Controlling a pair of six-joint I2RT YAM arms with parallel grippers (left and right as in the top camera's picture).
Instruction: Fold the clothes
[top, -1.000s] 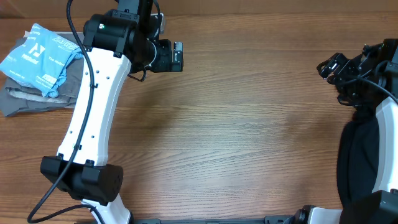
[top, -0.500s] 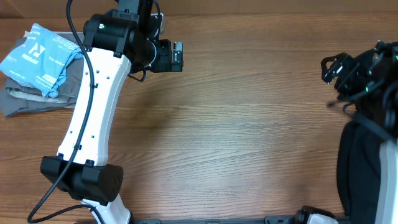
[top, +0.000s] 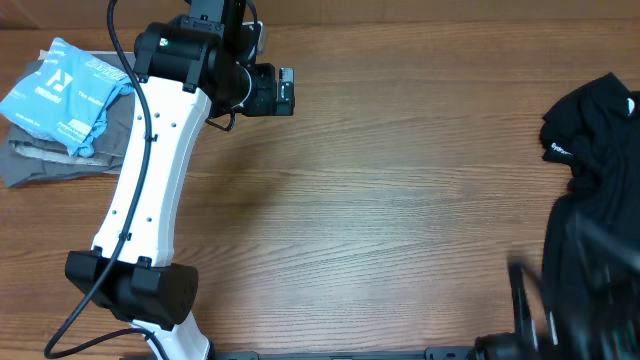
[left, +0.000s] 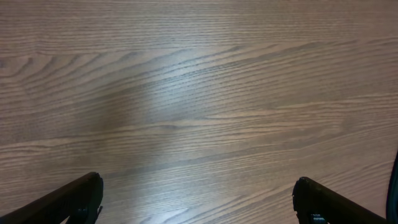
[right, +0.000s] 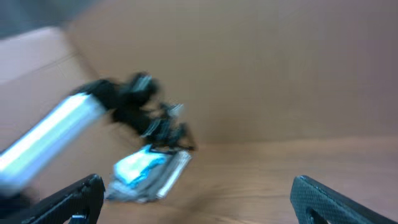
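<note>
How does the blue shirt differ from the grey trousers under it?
The shirt is light blue with white print; the trousers are plain grey. The shirt lies on top; the trousers lie underneath, partly covered. Both lie in one pile on the table.

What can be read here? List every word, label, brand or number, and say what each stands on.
No text is legible enough to quote.
Light blue folded T-shirt: white logo and lettering, too small to read.
Black cloth at the right edge: small white mark, too small to read.
Right wrist view: motion-blurred, nothing readable.
</note>
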